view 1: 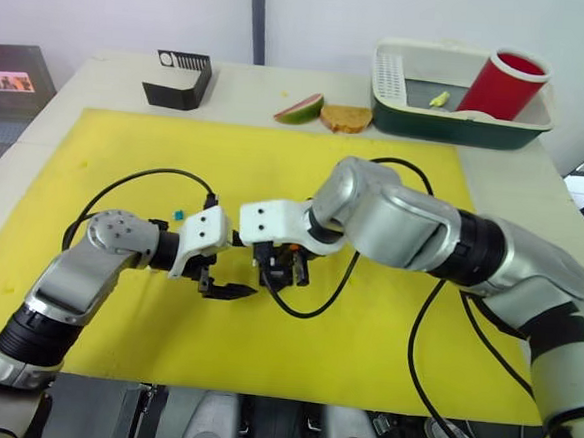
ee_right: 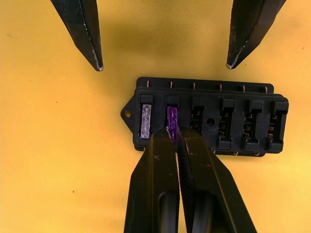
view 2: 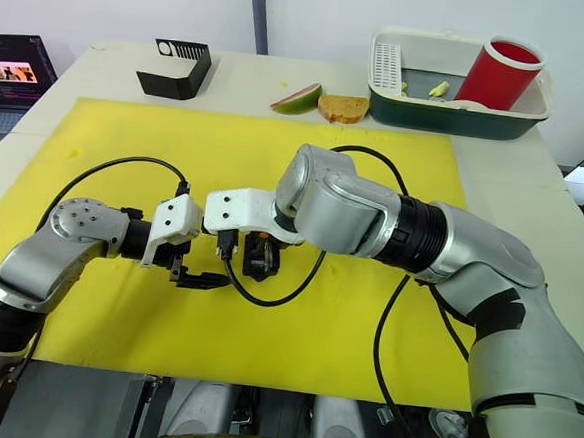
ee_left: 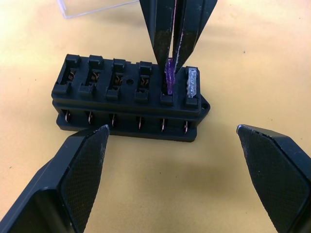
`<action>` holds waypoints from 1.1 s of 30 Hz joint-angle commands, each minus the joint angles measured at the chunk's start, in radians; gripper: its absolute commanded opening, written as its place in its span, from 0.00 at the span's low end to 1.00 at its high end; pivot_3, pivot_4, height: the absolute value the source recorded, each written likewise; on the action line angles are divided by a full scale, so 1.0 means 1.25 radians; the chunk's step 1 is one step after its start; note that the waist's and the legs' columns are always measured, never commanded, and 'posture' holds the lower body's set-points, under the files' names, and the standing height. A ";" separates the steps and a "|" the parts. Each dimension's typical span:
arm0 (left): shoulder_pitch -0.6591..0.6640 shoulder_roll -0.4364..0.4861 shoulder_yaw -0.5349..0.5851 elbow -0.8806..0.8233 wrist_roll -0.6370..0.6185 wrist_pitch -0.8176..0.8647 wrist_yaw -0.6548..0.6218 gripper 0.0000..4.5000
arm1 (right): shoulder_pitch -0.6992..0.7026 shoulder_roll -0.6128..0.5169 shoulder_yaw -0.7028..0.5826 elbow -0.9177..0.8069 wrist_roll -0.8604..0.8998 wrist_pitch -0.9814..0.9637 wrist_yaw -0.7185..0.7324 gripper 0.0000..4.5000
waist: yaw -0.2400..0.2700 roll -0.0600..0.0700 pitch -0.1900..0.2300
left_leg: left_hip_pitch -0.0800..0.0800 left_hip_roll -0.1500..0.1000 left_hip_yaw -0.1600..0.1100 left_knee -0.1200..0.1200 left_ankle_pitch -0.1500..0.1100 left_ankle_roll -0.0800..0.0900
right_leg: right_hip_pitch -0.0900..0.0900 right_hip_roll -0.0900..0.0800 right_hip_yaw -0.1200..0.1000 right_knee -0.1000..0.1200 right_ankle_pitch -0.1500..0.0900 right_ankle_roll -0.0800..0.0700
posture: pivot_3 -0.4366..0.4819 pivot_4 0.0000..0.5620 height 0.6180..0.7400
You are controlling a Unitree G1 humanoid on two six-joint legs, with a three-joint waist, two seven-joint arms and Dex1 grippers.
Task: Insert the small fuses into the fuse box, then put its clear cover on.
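Note:
The black fuse box (ee_left: 126,104) lies on the yellow mat. A clear fuse (ee_left: 192,83) sits in its end slot. My right gripper (ee_right: 175,132) is shut on a purple fuse (ee_right: 172,118), which stands in the slot beside the clear one. My left gripper (ee_left: 171,128) is open, with both fingers in front of the box's long side, not touching it. The other slots (ee_right: 250,126) are empty. A corner of the clear cover (ee_left: 92,7) lies on the mat just beyond the box. In the left eye view a small teal fuse (view 1: 177,214) lies by my left wrist.
A black slotted holder (view 1: 178,79), an apple slice (view 1: 300,108) and a piece of bread (view 1: 345,118) lie beyond the yellow mat (view 1: 276,158). A green-and-white tray (view 1: 459,122) with a red cup (view 1: 505,84) stands at the back right. Black cables loop across the mat.

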State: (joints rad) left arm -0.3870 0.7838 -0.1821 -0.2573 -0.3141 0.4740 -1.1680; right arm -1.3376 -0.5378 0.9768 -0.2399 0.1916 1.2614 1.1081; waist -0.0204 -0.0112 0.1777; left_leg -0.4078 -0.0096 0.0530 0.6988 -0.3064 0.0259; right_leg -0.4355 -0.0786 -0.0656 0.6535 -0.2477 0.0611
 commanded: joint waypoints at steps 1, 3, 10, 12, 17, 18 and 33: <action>-0.002 0.001 0.005 -0.014 -0.001 -0.006 0.003 0.98 | 0.013 0.007 0.026 0.001 -0.008 0.010 -0.018 0.00 | 0.000 0.000 0.000 | 0.000 0.000 0.000 0.000 0.000 0.000 | 0.000 0.000 0.000 0.000 0.000 0.000 | 0.48 0.27 1.00; -0.002 0.003 0.007 -0.015 -0.002 -0.005 0.003 0.98 | 0.011 0.008 0.015 0.004 -0.005 0.011 -0.016 0.00 | 0.000 0.000 0.000 | 0.000 0.000 0.000 0.000 0.000 0.000 | 0.000 0.000 0.000 0.000 0.000 0.000 | 0.48 0.27 1.00; -0.001 0.006 0.009 -0.013 -0.002 -0.007 0.002 1.00 | 0.006 0.013 -0.010 0.014 0.002 0.006 -0.014 0.19 | 0.001 0.000 0.000 | 0.000 0.000 0.000 0.000 0.000 0.000 | -0.001 0.000 0.000 0.000 0.000 0.000 | 0.48 0.27 1.00; -0.001 0.007 0.009 -0.013 -0.001 -0.008 0.001 1.00 | 0.004 0.012 -0.021 0.018 0.005 0.004 -0.013 0.19 | 0.002 0.000 0.000 | -0.001 0.000 0.000 0.000 0.000 0.000 | -0.001 -0.001 0.000 0.000 0.000 0.000 | 0.48 0.27 1.00; 0.000 0.008 0.009 -0.012 0.000 -0.010 0.001 1.00 | -0.008 0.003 -0.044 0.022 0.014 0.002 -0.005 0.19 | 0.002 0.000 0.000 | -0.001 0.000 0.000 0.000 0.000 0.000 | -0.001 -0.001 0.000 0.000 0.000 0.000 | 0.48 0.27 1.00; 0.000 0.008 0.009 -0.011 0.000 -0.010 0.001 1.00 | -0.009 0.001 -0.047 0.021 0.016 0.001 -0.003 0.19 | 0.002 0.000 0.000 | -0.001 0.000 0.000 0.000 0.000 0.000 | -0.001 -0.001 0.000 0.000 0.000 0.000 | 0.48 0.27 1.00; -0.015 0.004 0.007 0.008 0.007 -0.018 -0.006 1.00 | -0.008 -0.007 -0.116 0.052 0.054 0.003 0.025 0.19 | 0.002 0.000 0.000 | -0.001 0.000 0.000 -0.001 0.000 0.000 | -0.001 -0.001 0.000 -0.001 0.000 0.000 | 0.48 0.27 1.00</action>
State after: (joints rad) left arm -0.3946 0.7845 -0.1821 -0.2370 -0.3048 0.4658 -1.1745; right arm -1.3428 -0.5427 0.8896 -0.1707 0.2437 1.2617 1.1390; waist -0.0182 -0.0109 0.1779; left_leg -0.4090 -0.0097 0.0530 0.6981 -0.3066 0.0258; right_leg -0.4367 -0.0799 -0.0656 0.6525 -0.2477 0.0610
